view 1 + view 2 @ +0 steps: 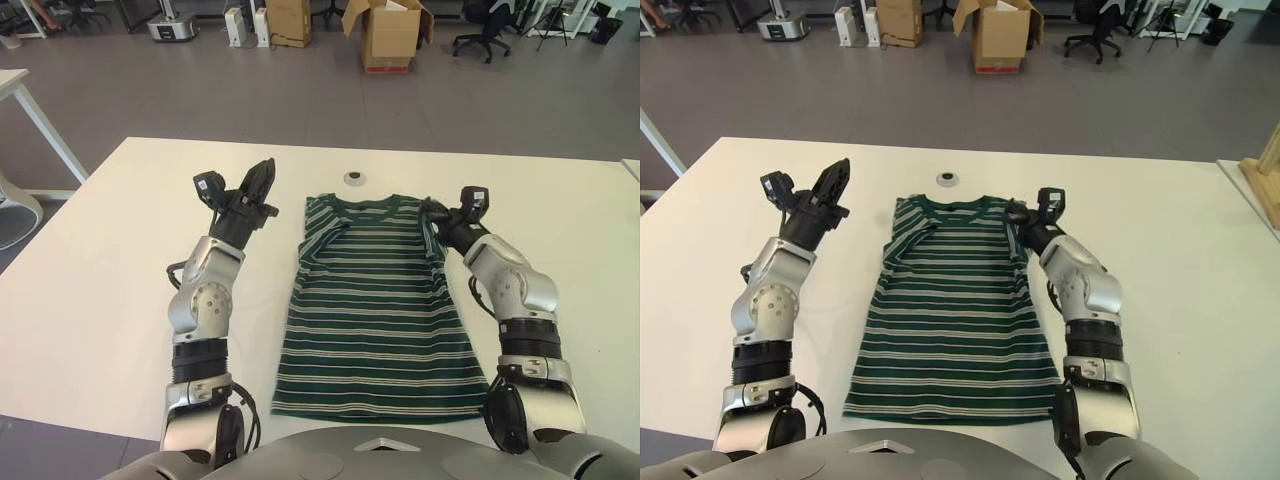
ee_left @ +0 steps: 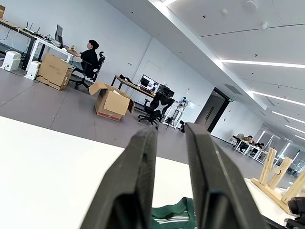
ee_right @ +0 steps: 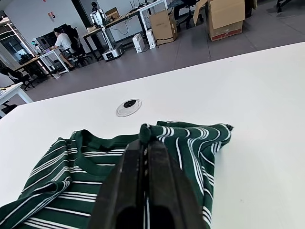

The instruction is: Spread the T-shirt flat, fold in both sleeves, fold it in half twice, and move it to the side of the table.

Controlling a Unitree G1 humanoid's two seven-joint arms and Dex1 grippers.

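Now, the scene. White table (image 1: 90, 300) spans the frame, its far edge facing an open floor.

T-shirt (image 1: 375, 310): dark green with thin pale stripes, lying flat at the middle of the table directly in front of the robot. The collar (image 1: 365, 205) is toward the far edge and the hem toward the near edge. Body panel mostly smooth. Outline is a narrow trapezoid, wider at the hem.

Cardboard box (image 1: 388, 35): on the floor well beyond the table, flaps open.

Left gripper (image 1: 262, 175): raised above bare table on the robot's left of the shirt, near the shoulder but apart from it. It points up and away. In the left wrist view the two fingers (image 2: 143, 167) stand slightly apart with a narrow gap between them and nothing in it.

Right gripper (image 3: 144, 136): low over the shirt's shoulder on the robot's right, just beside the collar. Fingers pressed together, with a small ridge of striped cloth bunched at their tips.

Right sleeve (image 3: 205, 138): held up at the shoulder, rumpled near the gripper.

Left sleeve (image 1: 318, 235): turned inward onto the body, with a diagonal crease.

Round port (image 1: 355, 178): small grey disc set in the table top just beyond the collar, not touching the cloth.
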